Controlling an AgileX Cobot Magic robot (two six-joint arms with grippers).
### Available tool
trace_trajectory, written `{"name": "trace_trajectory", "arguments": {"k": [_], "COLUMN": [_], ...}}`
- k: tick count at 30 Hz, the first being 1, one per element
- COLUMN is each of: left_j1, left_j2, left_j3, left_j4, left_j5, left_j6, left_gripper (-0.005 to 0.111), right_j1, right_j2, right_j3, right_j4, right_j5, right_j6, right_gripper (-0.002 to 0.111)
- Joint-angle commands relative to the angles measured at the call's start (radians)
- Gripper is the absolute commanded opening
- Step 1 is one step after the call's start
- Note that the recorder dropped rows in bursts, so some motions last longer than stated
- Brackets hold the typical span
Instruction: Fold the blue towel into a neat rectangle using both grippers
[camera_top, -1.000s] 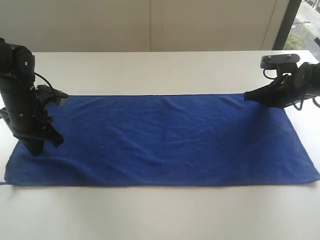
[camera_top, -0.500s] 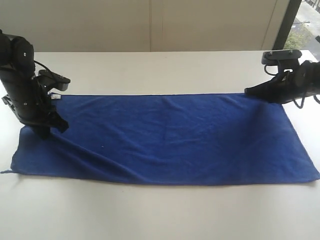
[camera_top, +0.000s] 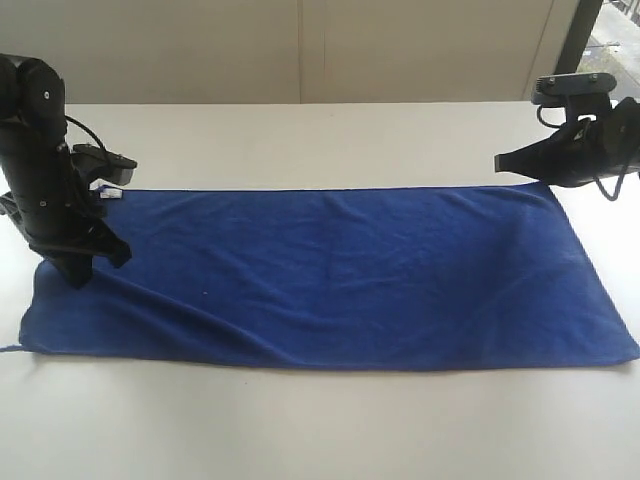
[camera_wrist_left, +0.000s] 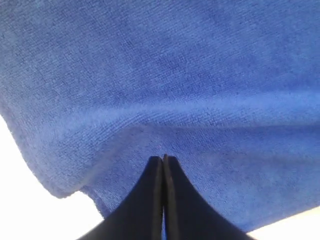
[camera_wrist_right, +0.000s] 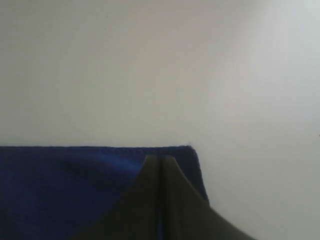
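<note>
The blue towel (camera_top: 340, 280) lies spread out lengthwise on the white table (camera_top: 330, 140), with a small white tag (camera_top: 110, 193) at its far left corner. My left gripper (camera_top: 78, 278) points down near the towel's left end. Its jaws (camera_wrist_left: 163, 158) are shut just above the cloth (camera_wrist_left: 175, 75), and a crease runs across the towel nearby. My right gripper (camera_top: 499, 162) hovers shut just beyond the towel's far edge, near the far right corner. In the right wrist view that corner of the towel (camera_wrist_right: 65, 190) lies flat beneath the shut jaws (camera_wrist_right: 160, 158).
A loose thread (camera_top: 10, 348) sticks out at the towel's near left corner. Bare white tabletop (camera_top: 320, 430) surrounds the cloth, with a pale wall (camera_top: 300, 50) behind it. A window (camera_top: 610, 50) shows at the far right.
The left gripper shifted up and back on the towel's left end, drawing that edge inward and creasing it. The right gripper rose and moved right, uncovering the far right corner.
</note>
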Motion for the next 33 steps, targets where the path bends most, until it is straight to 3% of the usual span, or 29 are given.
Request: {"name": "trace_trajectory", "arguments": {"k": [1,5,33], "left_j1": [-0.004,-0.004,-0.004], "left_j2": [0.018,0.026,0.063], "left_j3": [0.008,0.008,0.008], "left_j4": [-0.013,-0.021,-0.032], "left_j5": [0.071,0.128,0.197], "left_j6": [-0.004,0.031,0.071], "left_gripper": [0.0,0.0,0.0], "right_j1": [-0.001,-0.001,-0.001], "right_j2": [-0.009,-0.009,-0.009], "right_j3": [0.004,0.004,0.004], "right_j4": [-0.007,-0.007,-0.007], "right_j5": [0.026,0.038,0.05], "right_j6": [-0.006,-0.006,-0.006], "right_gripper": [0.0,0.0,0.0]}}
